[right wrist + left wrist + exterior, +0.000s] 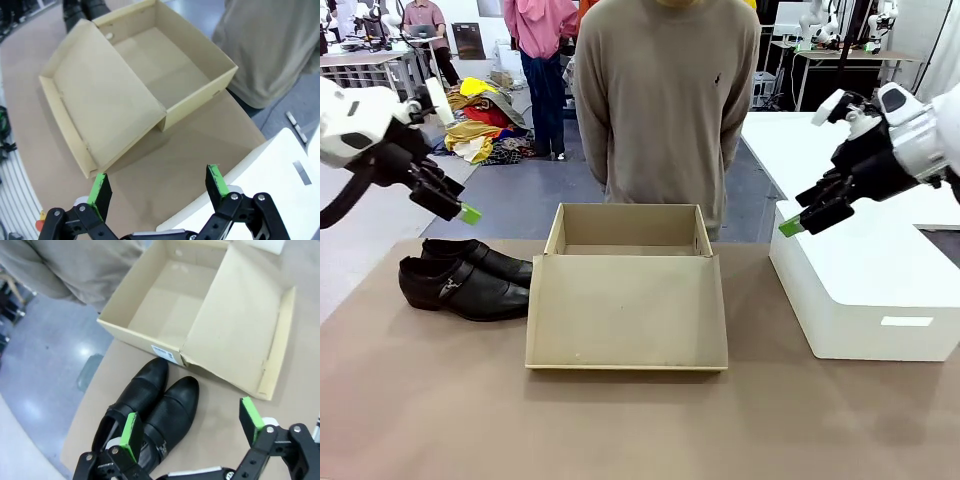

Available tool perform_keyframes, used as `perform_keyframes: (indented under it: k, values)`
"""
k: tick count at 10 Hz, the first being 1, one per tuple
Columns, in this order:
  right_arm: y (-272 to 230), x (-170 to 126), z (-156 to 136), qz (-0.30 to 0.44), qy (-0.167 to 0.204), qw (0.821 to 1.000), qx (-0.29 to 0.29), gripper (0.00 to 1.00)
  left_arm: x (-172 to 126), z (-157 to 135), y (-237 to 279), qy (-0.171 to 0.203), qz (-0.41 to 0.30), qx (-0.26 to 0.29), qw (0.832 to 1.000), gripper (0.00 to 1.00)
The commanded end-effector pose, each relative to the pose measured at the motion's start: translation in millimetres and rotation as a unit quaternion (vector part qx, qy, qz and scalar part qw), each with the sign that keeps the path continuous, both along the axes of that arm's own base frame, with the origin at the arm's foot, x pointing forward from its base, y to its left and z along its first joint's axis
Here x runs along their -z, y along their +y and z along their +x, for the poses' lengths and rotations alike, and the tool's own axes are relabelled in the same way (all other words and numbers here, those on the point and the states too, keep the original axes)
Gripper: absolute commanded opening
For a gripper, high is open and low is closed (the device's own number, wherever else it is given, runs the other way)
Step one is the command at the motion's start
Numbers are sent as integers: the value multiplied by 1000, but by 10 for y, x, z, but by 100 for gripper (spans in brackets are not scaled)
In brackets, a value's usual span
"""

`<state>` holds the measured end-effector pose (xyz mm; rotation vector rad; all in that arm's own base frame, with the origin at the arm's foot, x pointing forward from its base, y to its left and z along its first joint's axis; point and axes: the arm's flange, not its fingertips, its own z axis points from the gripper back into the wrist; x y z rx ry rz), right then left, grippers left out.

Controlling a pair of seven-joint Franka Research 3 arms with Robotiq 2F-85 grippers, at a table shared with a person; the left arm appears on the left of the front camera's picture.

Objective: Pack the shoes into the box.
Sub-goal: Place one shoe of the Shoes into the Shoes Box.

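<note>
1. Left tool (468,212), upper left of the frame: jaws wide apart, holding nothing.
2. Right tool (792,226), upper right: likewise wide and empty.
3. Shoes (465,280) sit lower left on the table (620,420), just beside the open box (626,310) at centre.

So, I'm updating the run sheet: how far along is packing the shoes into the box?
Done: the box stands open, its lid laid flat on the table, nothing inside. In hand: nothing; the left gripper, open, hovers above the shoes, the right gripper, open, by the white box. Left: both shoes, lying side by side beside the box, have to go in.
</note>
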<state>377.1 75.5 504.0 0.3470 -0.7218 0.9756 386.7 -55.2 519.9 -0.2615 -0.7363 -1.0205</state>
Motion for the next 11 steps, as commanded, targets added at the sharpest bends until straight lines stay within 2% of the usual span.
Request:
perform_keyframes:
  k: [1, 4, 6, 7, 11]
  values:
    - [-152, -8, 104, 28, 3, 999, -39, 100, 23, 59, 145, 9, -24, 38, 999, 100]
    - [-211, 12, 108, 42, 12, 997, -60, 100, 42, 86, 312, 19, -36, 63, 997, 100]
    - [-178, 18, 95, 35, 12, 998, -56, 100, 19, 120, 320, 25, -45, 42, 998, 100]
    - [-187, -5, 31, 38, 23, 998, -46, 100, 61, 34, 292, 21, -34, 49, 998, 100]
    - [-187, -5, 31, 38, 23, 998, -46, 100, 61, 34, 292, 21, -34, 49, 998, 100]
